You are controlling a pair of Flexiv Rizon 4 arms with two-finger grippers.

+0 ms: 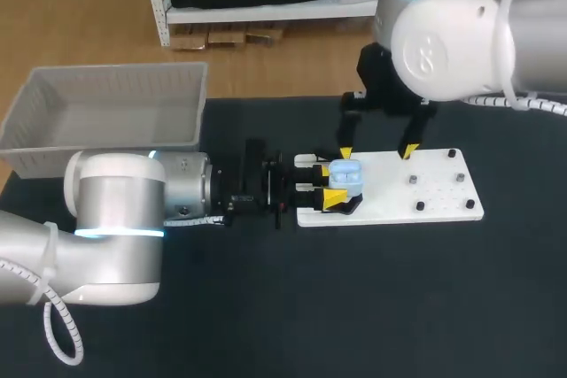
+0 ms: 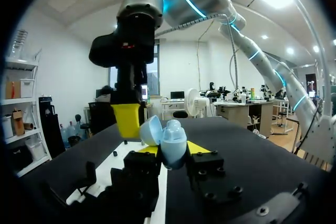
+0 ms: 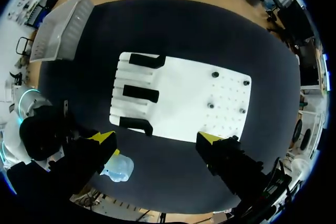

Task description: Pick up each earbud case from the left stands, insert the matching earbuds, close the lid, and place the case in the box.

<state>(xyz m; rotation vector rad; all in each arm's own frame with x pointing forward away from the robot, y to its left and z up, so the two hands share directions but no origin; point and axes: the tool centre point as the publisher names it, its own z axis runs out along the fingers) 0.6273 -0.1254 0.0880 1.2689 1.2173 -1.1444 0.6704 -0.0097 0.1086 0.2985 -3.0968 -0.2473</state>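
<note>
I have the earbud case [image 1: 346, 178] clamped in my left gripper [image 1: 337, 185], which comes in flat from the left over the dark table [image 1: 372, 307]. One yellow tip presses on each side of the pale blue shell. In the left wrist view the case [image 2: 169, 141] stands up between the two tips of that gripper [image 2: 173, 149], and its lid is tipped open.

The case is over the left end of the white board [image 1: 434, 194], where the black stands [image 3: 140, 94] are. I cannot tell whether it touches the board or a stand.

My right gripper [image 1: 377, 153] hangs above the board, pointing down with its jaws spread wide and nothing in them. One of its fingers [image 1: 345, 154] is just above the case, and I cannot tell if they touch. In the right wrist view the case [image 3: 118, 167] sits beside and partly under one finger of that gripper [image 3: 157, 137], outside the gap. Bare board [image 3: 184, 100] and table lie between the tips.

The box [image 1: 115, 69] is at the table's far left corner, well apart from the case.
</note>
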